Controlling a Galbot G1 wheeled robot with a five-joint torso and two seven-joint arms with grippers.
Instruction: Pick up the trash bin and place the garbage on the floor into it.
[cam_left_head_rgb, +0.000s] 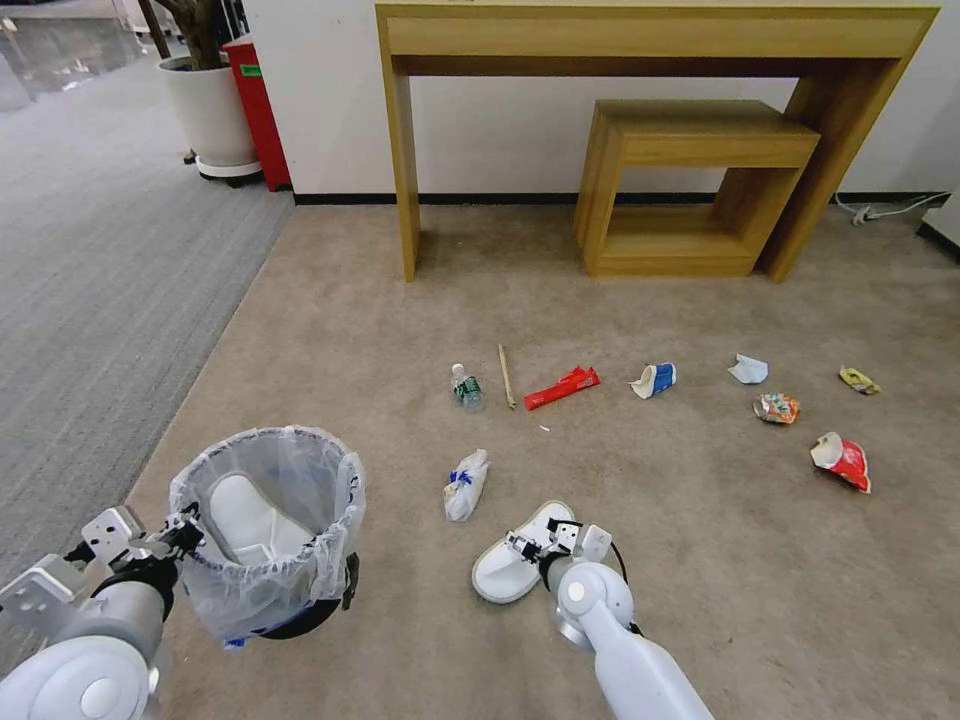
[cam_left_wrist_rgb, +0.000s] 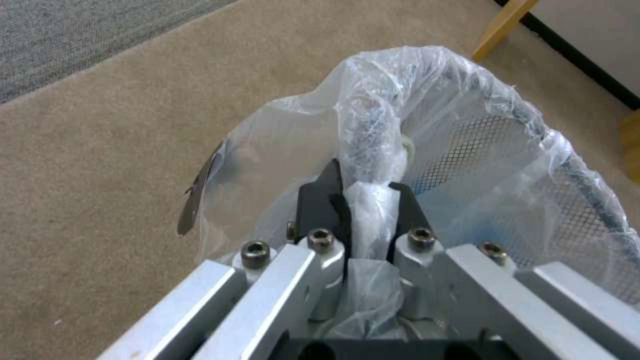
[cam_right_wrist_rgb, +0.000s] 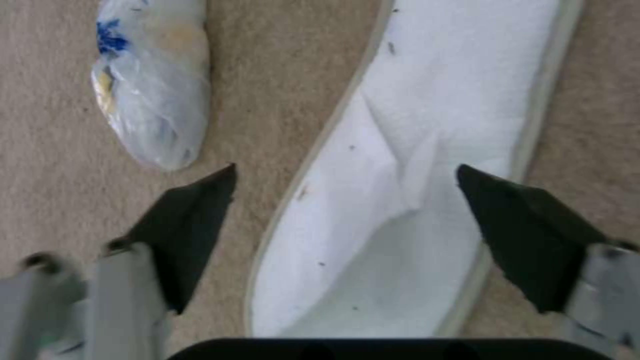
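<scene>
I have the trash bin (cam_left_head_rgb: 268, 530) hanging off my left gripper (cam_left_wrist_rgb: 367, 200), which is clenched on the bagged rim (cam_left_wrist_rgb: 373, 165), so the bin rides low at my left with one white slipper (cam_left_head_rgb: 245, 520) already inside. It seems light, a thin mesh wall under a slick, crinkly liner, and I judge the pinch could slide on that plastic if I swing it. My right gripper (cam_right_wrist_rgb: 347, 215) hovers spread wide just above the second slipper (cam_right_wrist_rgb: 407, 165) on the floor (cam_left_head_rgb: 700, 560), one finger over carpet, the other over the slipper's far edge. The slipper looks soft and floppy (almost weightless, I'd guess), so I'd pinch across the strap rather than the flat sole. A crumpled plastic bag (cam_right_wrist_rgb: 150, 85) lies just beside it
</scene>
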